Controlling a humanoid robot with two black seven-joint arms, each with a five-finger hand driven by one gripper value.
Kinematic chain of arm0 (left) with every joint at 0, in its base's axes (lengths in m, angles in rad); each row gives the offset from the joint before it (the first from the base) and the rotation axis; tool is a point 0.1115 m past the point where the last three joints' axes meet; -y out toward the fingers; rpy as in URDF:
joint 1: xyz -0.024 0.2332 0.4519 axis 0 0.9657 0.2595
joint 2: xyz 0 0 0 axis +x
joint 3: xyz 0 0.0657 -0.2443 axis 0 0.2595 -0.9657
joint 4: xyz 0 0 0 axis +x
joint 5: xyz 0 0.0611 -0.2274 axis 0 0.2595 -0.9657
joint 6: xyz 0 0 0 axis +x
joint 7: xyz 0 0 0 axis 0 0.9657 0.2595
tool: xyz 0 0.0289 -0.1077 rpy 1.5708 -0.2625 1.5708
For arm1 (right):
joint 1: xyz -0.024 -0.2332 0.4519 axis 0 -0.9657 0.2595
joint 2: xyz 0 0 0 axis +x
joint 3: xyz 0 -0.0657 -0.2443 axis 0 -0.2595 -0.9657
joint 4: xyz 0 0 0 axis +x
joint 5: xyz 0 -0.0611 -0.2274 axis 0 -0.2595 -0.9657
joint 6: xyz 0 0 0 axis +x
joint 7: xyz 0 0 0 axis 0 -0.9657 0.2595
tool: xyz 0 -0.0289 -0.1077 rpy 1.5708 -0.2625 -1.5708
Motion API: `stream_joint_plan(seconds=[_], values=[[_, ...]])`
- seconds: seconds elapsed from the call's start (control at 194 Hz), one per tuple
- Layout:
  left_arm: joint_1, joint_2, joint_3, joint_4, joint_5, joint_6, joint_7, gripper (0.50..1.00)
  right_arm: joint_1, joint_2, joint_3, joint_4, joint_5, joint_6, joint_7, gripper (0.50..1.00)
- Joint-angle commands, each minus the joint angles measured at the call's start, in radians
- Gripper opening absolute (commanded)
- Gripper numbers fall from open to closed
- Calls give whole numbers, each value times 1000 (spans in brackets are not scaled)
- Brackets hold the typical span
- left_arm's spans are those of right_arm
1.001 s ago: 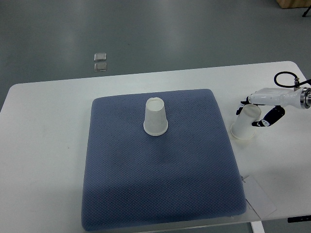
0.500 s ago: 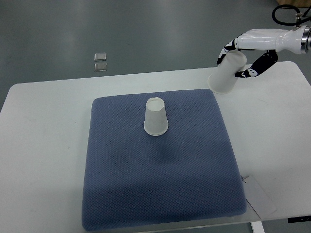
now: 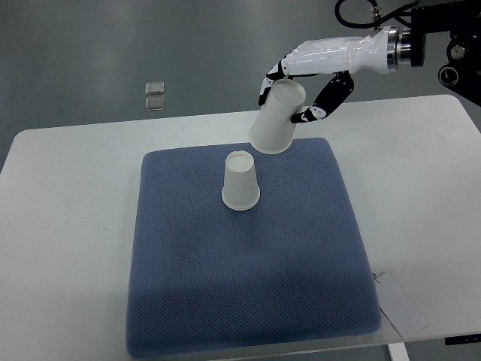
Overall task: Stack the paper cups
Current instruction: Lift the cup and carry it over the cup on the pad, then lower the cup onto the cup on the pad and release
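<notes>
While I watch, the right robot hand [image 3: 301, 94] has carried its paper cup [image 3: 276, 117] up off the bench [image 3: 68, 195] and leftward, fingers clamped around it, mouth tilted down. It now hangs just up-right of the upside-down cup [image 3: 240, 181] on the blue mat [image 3: 248, 286]; both look empty, so nesting seems close.

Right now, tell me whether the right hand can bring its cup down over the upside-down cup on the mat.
Probably yes. The right hand holds its cup mouth-down, up and to the right of the upside-down cup on the blue mat. Nothing lies between them.
</notes>
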Motion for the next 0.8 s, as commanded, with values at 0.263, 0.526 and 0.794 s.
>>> stream_joint_plan(seconds=[0.263, 0.526, 0.794], values=[[0, 0, 0, 0, 0, 0, 0, 1000, 9, 133, -17, -40, -13, -1, -41, 500], [0, 0, 0, 0, 0, 0, 0, 1000, 2, 197, -51, -86, -18, -3, -70, 500], [0, 0, 0, 0, 0, 0, 0, 1000, -9, 236, -63, -132, -27, -7, -76, 500]])
